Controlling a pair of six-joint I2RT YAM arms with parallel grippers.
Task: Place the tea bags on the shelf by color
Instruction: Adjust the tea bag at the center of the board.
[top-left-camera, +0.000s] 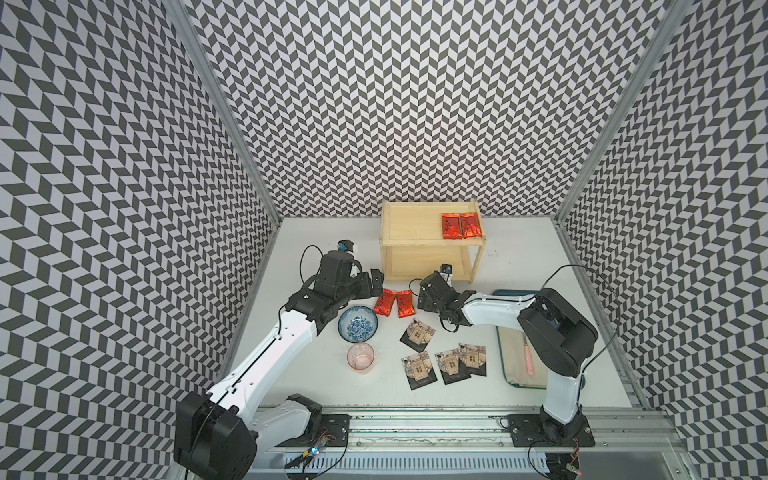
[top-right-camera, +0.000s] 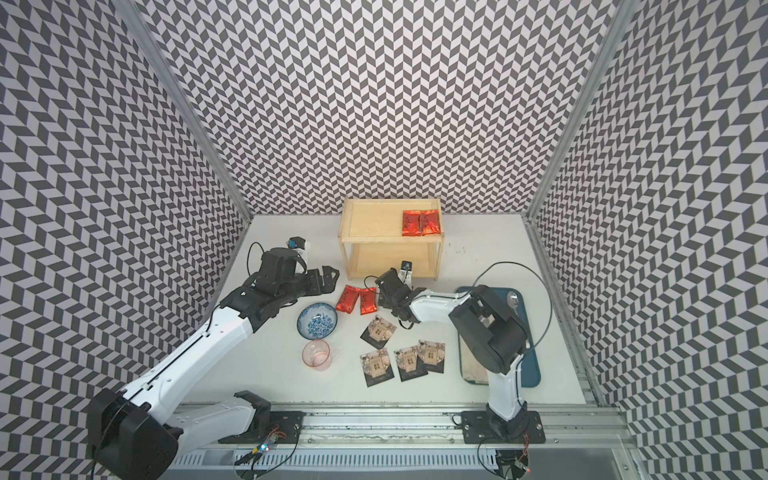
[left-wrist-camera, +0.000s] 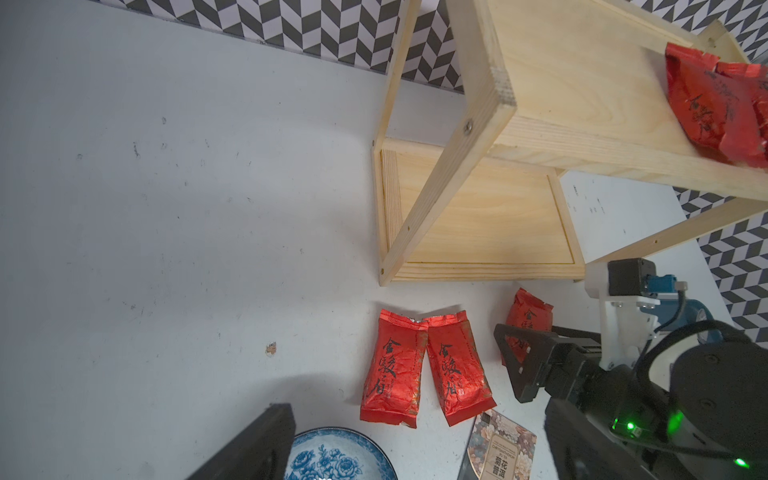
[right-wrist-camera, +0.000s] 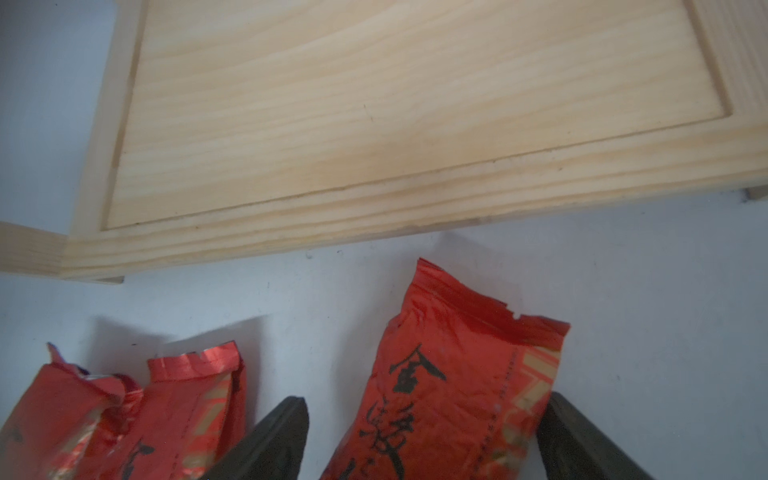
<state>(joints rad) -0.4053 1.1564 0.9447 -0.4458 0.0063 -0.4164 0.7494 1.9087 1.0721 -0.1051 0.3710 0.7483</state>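
Both top views look steeply down from high over the near edge, sharing almost one field: the whole table (top-left-camera: 519, 257) up to the far wall (top-left-camera: 415, 104). The left wrist camera faces the shelf (left-wrist-camera: 453, 174) from the left at middle range. The right wrist camera sits low, very close to its lower board (right-wrist-camera: 374, 104); both wrist views share that board and the red tea bags (left-wrist-camera: 392, 374).

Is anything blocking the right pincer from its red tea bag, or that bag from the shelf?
Nothing visible. The right pincer is open astride the red tea bag, and only bare table lies between that bag and the shelf.
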